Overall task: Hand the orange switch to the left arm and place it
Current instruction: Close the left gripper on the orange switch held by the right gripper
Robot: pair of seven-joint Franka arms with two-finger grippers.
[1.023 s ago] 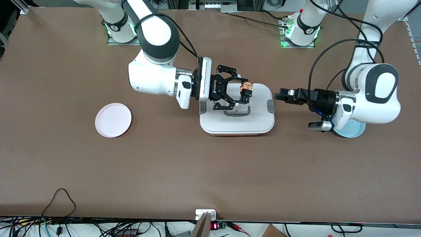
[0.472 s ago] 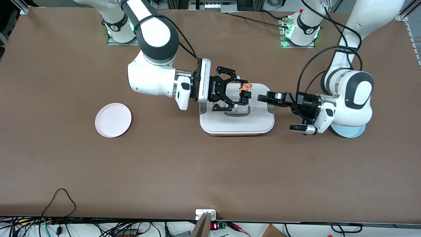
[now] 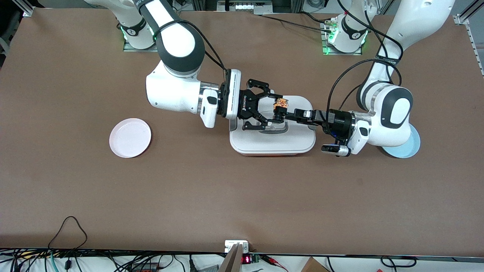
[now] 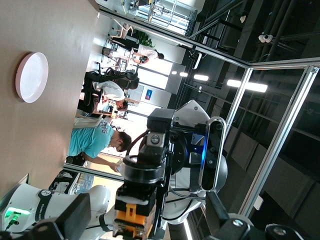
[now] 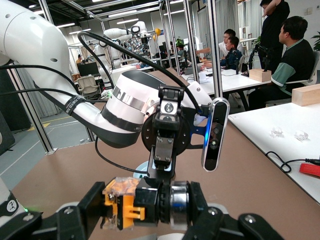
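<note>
The work stood at the hand-over. The right arm's black two-finger end effector (image 3: 275,110) was clamped on the small black push-button switch with the blocky orange end, holding it in the air above the lid of the large white rounded-rectangular plastic box with grey side clips (image 3: 272,141) at mid-bench, clear of the lid as far as could be judged. The left arm's black end effector (image 3: 293,114) lay level over the same box, its tips at the free end of the switch; its wrist view showed the fingers (image 4: 67,222) parted on either side of the switch (image 4: 135,215) and not closed on it. In my judgement the next move called for the left fingers to close squarely on the black body before the right ones released — too early a release would likely drop the part onto the box. A pale pink round plate (image 3: 130,137) lay toward the right arm's end, a light blue round plate (image 3: 410,149) under the left arm. Legible writing — "ROBOTIQ" on the right end effector only.
</note>
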